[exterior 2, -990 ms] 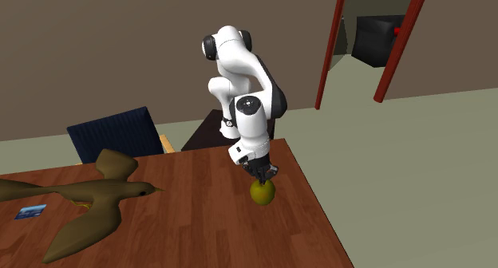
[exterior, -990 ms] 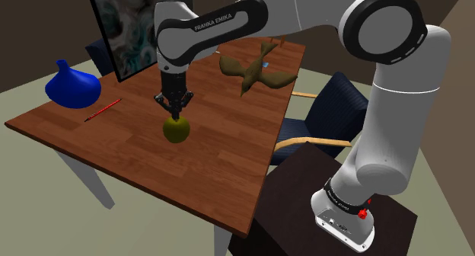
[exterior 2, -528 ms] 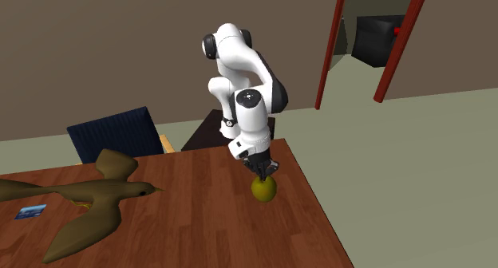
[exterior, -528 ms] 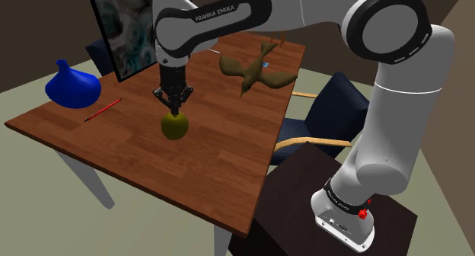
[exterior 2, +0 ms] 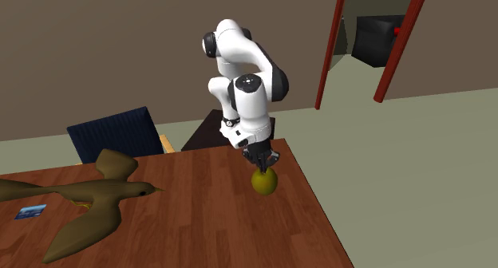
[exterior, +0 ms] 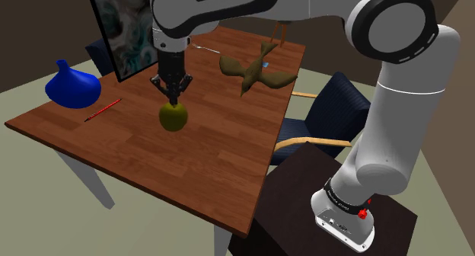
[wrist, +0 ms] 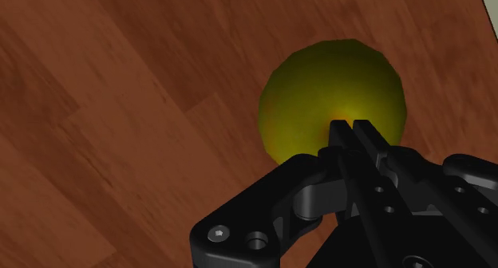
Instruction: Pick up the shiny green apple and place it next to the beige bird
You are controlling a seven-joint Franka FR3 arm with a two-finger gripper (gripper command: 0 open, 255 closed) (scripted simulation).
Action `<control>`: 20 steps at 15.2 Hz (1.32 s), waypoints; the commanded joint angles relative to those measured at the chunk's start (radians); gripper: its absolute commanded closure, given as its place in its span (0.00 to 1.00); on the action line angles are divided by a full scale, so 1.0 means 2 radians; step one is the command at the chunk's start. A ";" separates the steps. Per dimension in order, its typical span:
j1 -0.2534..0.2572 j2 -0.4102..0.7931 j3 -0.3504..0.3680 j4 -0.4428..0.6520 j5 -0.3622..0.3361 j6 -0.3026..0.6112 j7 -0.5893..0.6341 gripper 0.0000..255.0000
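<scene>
A yellow-green apple (exterior: 173, 118) (exterior 2: 264, 182) (wrist: 319, 99) hangs just above the wooden table (exterior: 137, 155), near the edge at the second exterior view's right. My gripper (exterior: 173, 101) (exterior 2: 263, 170) (wrist: 351, 131) points straight down and is shut on the very top of the apple, the two fingers almost meeting there. The brown-beige bird (exterior: 256, 72) (exterior 2: 89, 201) lies with spread wings farther along the table, toward the shoulder view's upper right.
A blue vase (exterior: 72, 87), a red pencil (exterior: 103, 110) and a leaning framed picture (exterior: 125, 26) occupy the shoulder view's left of the table. A small blue card (exterior 2: 30, 212) lies by the bird. Dark blue chairs (exterior: 323, 113) (exterior 2: 116, 135) stand at the table's side.
The gripper has risen a little and the apple has come up with it, off the tabletop. The bird and the other things have stayed put.
</scene>
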 commanded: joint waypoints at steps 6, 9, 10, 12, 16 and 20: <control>0.000 -0.005 0.001 0.039 0.000 -0.044 0.005 1.00; 0.000 -0.005 0.001 0.059 0.000 -0.064 0.008 1.00; 0.001 -0.005 0.001 0.066 0.000 -0.070 0.008 1.00; 0.001 -0.005 0.001 0.080 -0.001 -0.084 0.010 1.00; 0.002 -0.002 0.002 0.111 -0.002 -0.112 0.014 1.00; 0.004 0.004 0.002 0.145 -0.004 -0.141 0.019 1.00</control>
